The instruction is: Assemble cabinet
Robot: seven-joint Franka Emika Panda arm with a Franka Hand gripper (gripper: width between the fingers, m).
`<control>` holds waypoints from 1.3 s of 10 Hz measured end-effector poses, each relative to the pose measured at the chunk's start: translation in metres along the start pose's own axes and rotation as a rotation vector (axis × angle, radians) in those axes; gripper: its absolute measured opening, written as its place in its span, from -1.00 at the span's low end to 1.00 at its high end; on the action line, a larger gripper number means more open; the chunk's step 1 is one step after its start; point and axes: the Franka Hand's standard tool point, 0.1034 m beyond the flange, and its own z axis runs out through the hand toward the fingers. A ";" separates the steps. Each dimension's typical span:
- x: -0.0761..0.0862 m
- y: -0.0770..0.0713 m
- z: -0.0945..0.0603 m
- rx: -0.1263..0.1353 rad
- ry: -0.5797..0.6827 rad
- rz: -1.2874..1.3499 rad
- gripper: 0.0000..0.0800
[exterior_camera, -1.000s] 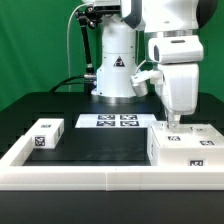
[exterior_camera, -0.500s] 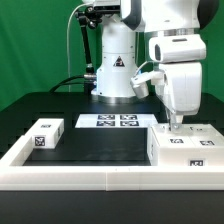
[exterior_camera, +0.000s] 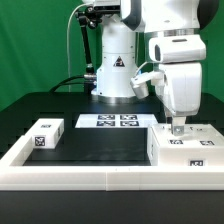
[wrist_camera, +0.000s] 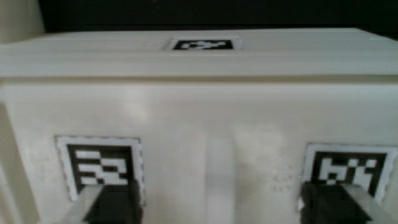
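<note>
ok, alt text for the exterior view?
A white robot arm holds its end effector at the top of the white cabinet body on the exterior view's right. A small white tagged block sits on the black table at the left, and the marker board lies mid-table behind.
</note>
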 end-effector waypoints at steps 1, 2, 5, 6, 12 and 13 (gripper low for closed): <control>0.000 0.000 0.000 0.000 0.000 0.000 0.36; 0.000 0.000 0.000 0.000 0.000 0.000 0.80; 0.000 0.000 0.000 0.000 0.000 0.000 0.99; 0.000 0.000 0.000 0.000 0.000 0.000 0.99; -0.001 -0.006 -0.002 0.002 -0.003 0.002 0.99; -0.001 -0.008 -0.006 0.000 -0.007 0.006 0.99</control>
